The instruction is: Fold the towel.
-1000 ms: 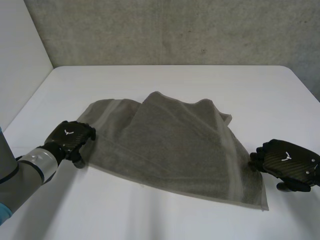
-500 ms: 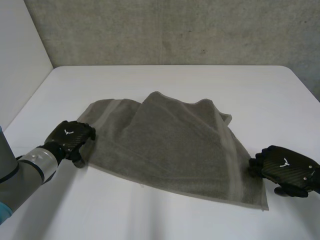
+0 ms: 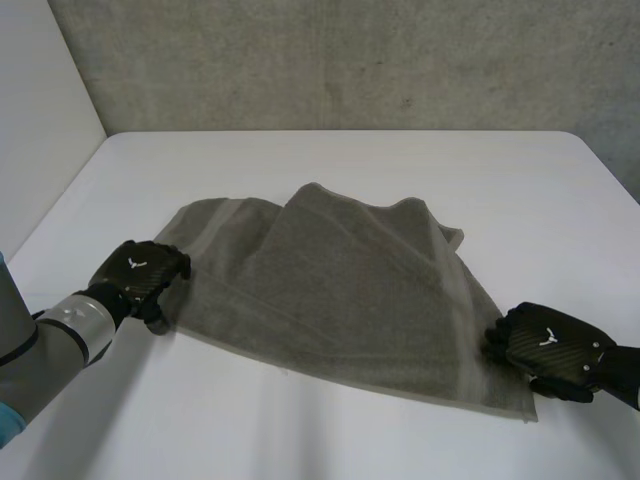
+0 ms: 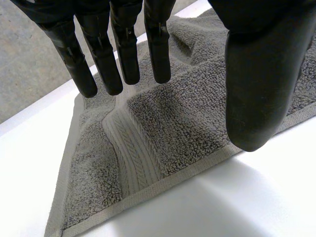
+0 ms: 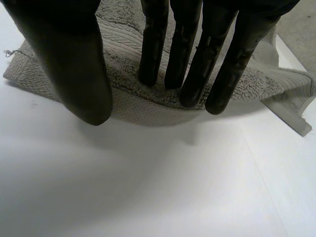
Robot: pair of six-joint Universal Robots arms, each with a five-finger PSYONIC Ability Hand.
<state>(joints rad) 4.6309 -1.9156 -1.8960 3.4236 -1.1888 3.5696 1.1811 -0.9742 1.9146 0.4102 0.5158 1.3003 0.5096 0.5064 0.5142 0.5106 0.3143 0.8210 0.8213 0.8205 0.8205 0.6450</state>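
Towel (image 3: 350,290) lies on the surface (image 3: 400,170) between the two hands. A flap is doubled over its middle, so it's partly folded, not done.

Left hand (image 3: 140,275): over the towel corner on its side. Fingers (image 4: 123,54) are straight, tips above the pile a little in from the corner. Thumb (image 4: 261,89) is spread wide, out over the hem. Nothing pinched, hand apart. Can't tell whether the tips touch the cloth or hover just off it.

Right hand (image 3: 545,345): at the opposite edge, close to the near corner. Fingers (image 5: 187,49) are straight, tips down on the cloth just inside the edge, which humps up slightly beneath them. Thumb (image 5: 74,64) tip sits past the edge, over bare surface. Also apart, no grip.

My read: both hands are staged for a pinch. Fingers are on top and the thumb outside the edge, so closing traps the hem between them. One hand per end should keep the edge taut on lift, so the fold lands square.

Risk: thick terry. The thumb has to get under the hem; if it rides over, the hand just shoves cloth and bunches it. The right side shows a slight bunch.
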